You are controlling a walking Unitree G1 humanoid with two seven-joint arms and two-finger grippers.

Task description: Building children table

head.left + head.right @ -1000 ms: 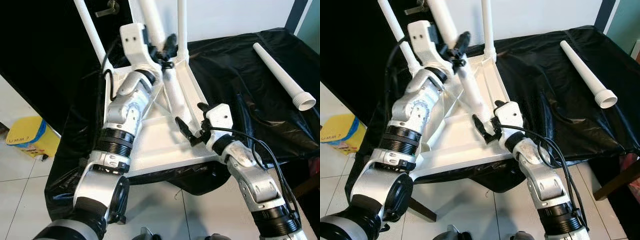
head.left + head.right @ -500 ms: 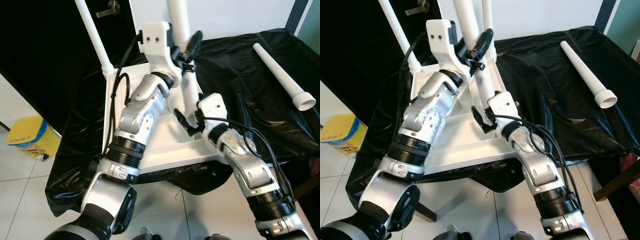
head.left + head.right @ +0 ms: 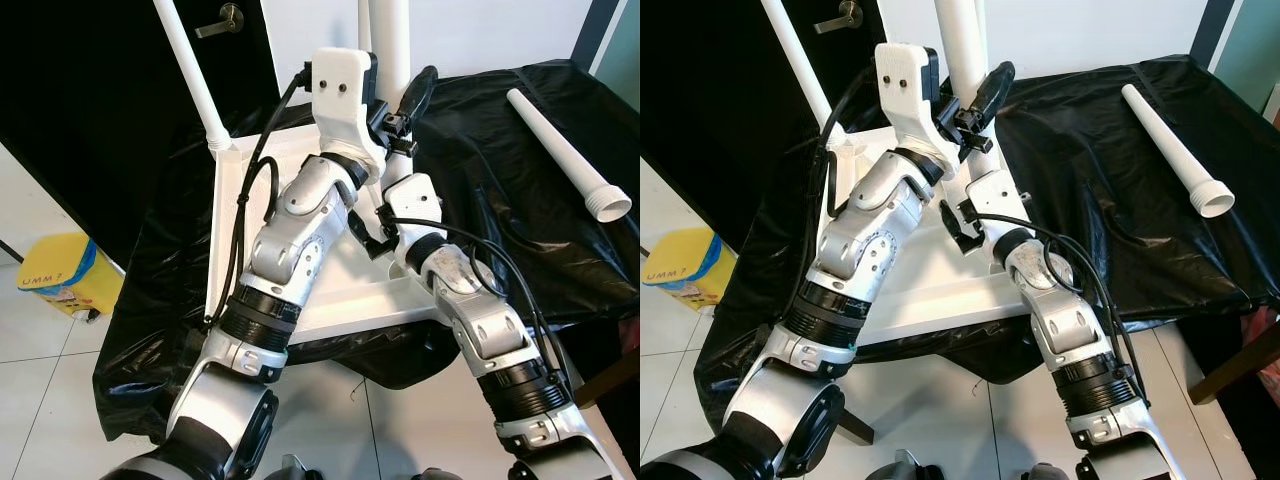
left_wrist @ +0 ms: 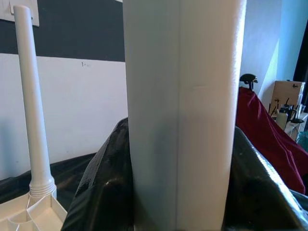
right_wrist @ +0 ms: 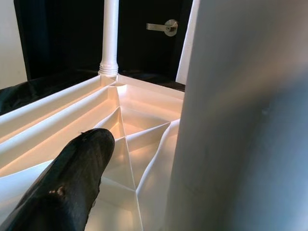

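Left gripper (image 3: 402, 105) is clamping its black fingers (image 4: 103, 192) around the upright white table leg (image 3: 390, 40), gripping it on both sides high above the upturned white tabletop (image 3: 232, 215). Down lower, the right gripper (image 3: 375, 235) is reaching in at the base of that same leg; one black finger (image 5: 62, 187) is hovering over the ribbed underside of the top, but how wide those fingers are standing cannot be told from here. The tabletop is lying upside down on a surface draped in black plastic sheeting (image 3: 480, 170). Another leg (image 3: 190, 65) is already standing in the far left corner socket, leaning slightly. A loose leg (image 3: 565, 150) is lying on the sheeting, well apart to the robot's right. A yellow bin (image 3: 65, 275) is sitting on the tiled floor at the left, and a door handle (image 3: 225, 18) is showing on the dark door behind.
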